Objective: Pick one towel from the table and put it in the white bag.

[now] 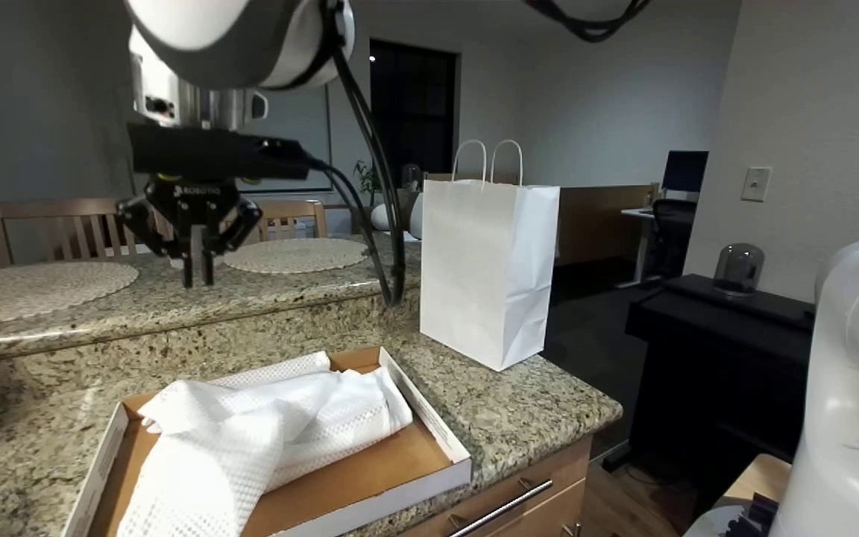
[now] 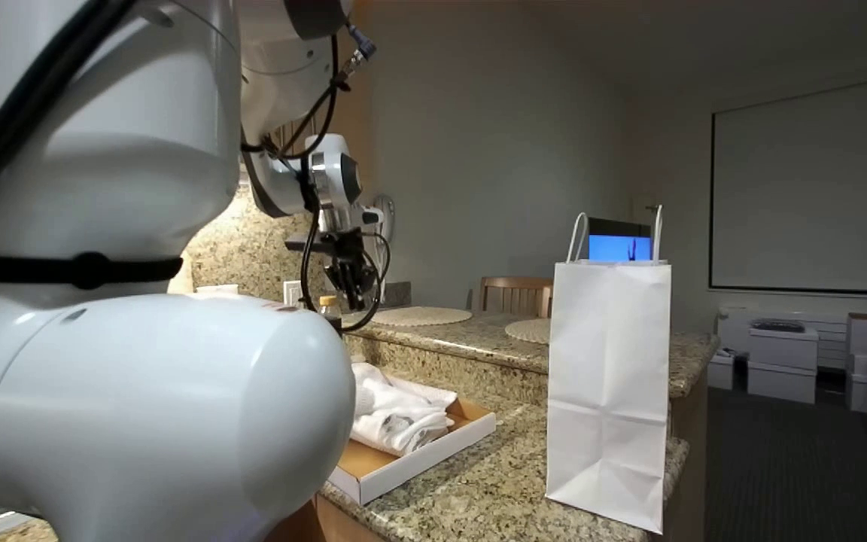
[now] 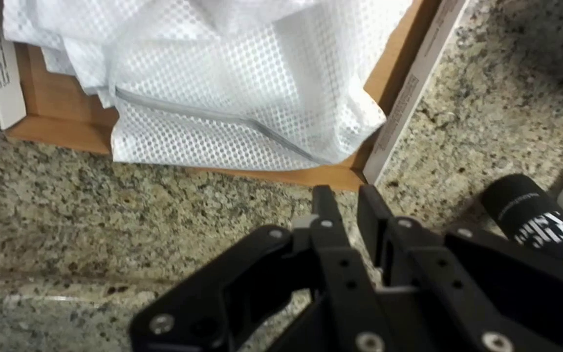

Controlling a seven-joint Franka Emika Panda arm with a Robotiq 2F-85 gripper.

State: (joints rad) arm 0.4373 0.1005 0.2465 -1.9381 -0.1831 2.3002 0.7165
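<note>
White towels with a perforated weave lie rumpled and overlapping in a shallow cardboard tray on the granite table. Where one towel ends and another begins is hard to tell. The white bag stands upright at the table's end, its two handles up; its inside is hidden in both exterior views. My gripper hangs in the air, well above the table, and points down. In the wrist view the gripper is open by a narrow gap with nothing between its fingers, and the towels appear beyond the fingertips.
A raised granite ledge runs behind the tray and carries round woven placemats. A black bottle lies in view beside the tray's corner in the wrist view. An orange-capped bottle shows behind the gripper. Wooden chairs stand beyond the ledge.
</note>
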